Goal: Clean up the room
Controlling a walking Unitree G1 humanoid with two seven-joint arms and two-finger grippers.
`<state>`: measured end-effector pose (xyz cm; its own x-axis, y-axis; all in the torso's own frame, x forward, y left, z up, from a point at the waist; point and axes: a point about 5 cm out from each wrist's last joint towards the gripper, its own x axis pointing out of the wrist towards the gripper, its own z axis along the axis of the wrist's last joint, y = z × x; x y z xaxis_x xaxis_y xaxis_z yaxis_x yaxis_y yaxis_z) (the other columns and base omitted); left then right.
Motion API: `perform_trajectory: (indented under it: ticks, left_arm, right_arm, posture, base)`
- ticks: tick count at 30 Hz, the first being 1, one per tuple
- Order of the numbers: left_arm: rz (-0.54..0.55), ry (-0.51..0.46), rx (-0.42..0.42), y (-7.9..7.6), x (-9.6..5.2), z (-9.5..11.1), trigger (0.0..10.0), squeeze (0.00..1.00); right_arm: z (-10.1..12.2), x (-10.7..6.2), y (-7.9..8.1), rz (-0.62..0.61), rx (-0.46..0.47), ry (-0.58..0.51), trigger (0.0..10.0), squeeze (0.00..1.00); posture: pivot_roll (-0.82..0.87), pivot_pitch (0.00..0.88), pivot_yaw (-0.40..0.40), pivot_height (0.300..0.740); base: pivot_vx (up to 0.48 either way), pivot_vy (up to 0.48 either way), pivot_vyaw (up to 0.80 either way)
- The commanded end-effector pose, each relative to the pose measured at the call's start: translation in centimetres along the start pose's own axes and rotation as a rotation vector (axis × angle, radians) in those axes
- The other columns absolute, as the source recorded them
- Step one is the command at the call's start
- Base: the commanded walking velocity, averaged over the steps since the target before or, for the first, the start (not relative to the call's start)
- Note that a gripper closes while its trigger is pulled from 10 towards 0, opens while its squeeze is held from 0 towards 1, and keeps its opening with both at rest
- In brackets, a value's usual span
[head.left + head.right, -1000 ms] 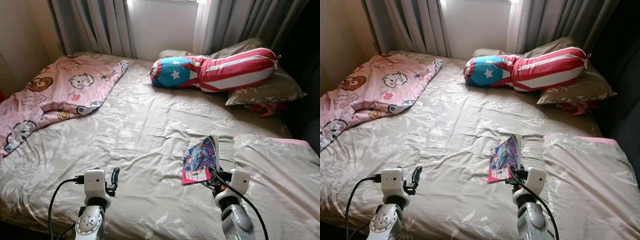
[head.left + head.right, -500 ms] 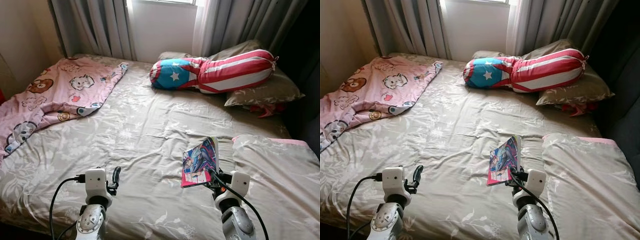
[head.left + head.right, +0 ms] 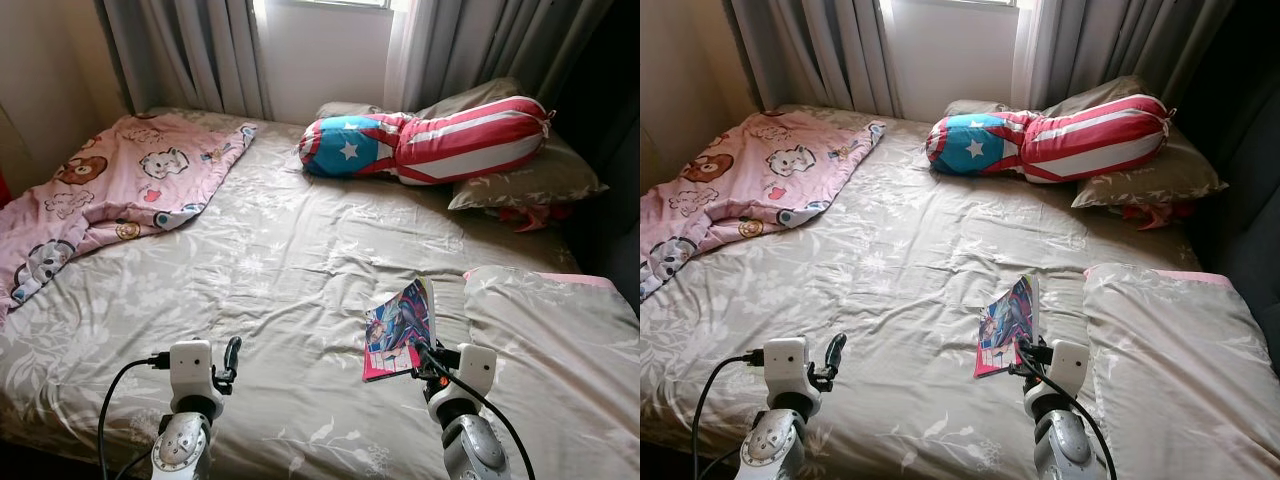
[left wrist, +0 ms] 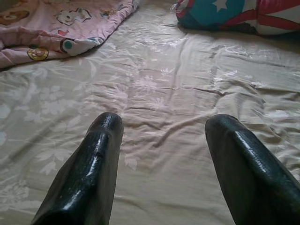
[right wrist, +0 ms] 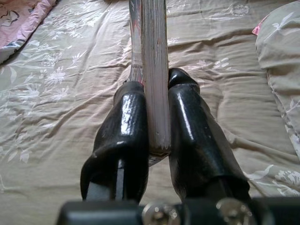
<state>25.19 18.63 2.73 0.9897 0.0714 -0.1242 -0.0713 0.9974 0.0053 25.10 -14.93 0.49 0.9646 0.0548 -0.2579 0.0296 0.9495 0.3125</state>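
Nearest to you, at the foot of the bed [image 3: 290, 270], your right gripper [image 5: 157, 140] was clamped on the lower edge of a comic book [image 3: 400, 328], both black fingers [image 5: 124, 126] pressed flat against its page block. The book stood on edge, lifted clear of the sheet, its long axis running up and away from the wrist, colourful cover turned toward your left side. Since it was already in that hand, the coming move turned on where to carry it, not on reaching; no shelf or bin showed from here, so you would likely have had to turn away from the bed. Your left gripper [image 4: 164, 154] hovered low over the sheet, fingers spread wide and holding nothing, well apart from the book. Beyond the book to the right lay a folded duvet [image 3: 560, 350]. Further off, a pink cartoon blanket [image 3: 110, 195] sat crumpled on the left, and a star-and-stripes bolster [image 3: 430, 140] rested against the pillows [image 3: 540, 180] below the curtains [image 3: 190, 50].
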Motion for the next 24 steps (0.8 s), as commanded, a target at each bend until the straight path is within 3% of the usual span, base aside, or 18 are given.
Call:
perform_trajectory:
  ticks: [1,5,8,24]
  left_arm:
    - [-0.008,-0.004,-0.015,-0.30,0.00,0.25,10.0,0.00]
    - [-0.006,-0.004,-0.014,-0.27,0.02,0.31,10.0,0.00]
    - [-0.006,-0.003,-0.013,-0.27,0.03,0.35,10.0,0.00]
    - [-0.002,0.001,-0.013,-0.23,0.13,0.51,10.0,0.00]
  right_arm:
    - [0.96,0.21,0.32,0.018,-0.015,-0.049,10.0,0.00]
    - [0.46,0.38,0.54,0.032,-0.028,-0.005,10.0,0.00]
    - [0.70,0.31,0.48,0.025,-0.015,-0.041,10.0,0.00]
    - [0.09,0.48,0.42,0.027,-0.032,0.011,10.0,0.00]
  posture:
    - [-0.04,0.000,-0.070,0.691]
    - [-0.03,0.000,-0.070,0.681]
    - [-0.03,0.000,-0.070,0.676]
    - [-0.03,0.000,-0.069,0.667]
  base:
    - [0.000,0.000,0.00]
    - [0.000,0.000,0.00]
    - [0.000,0.000,0.00]
    - [0.000,0.000,0.00]
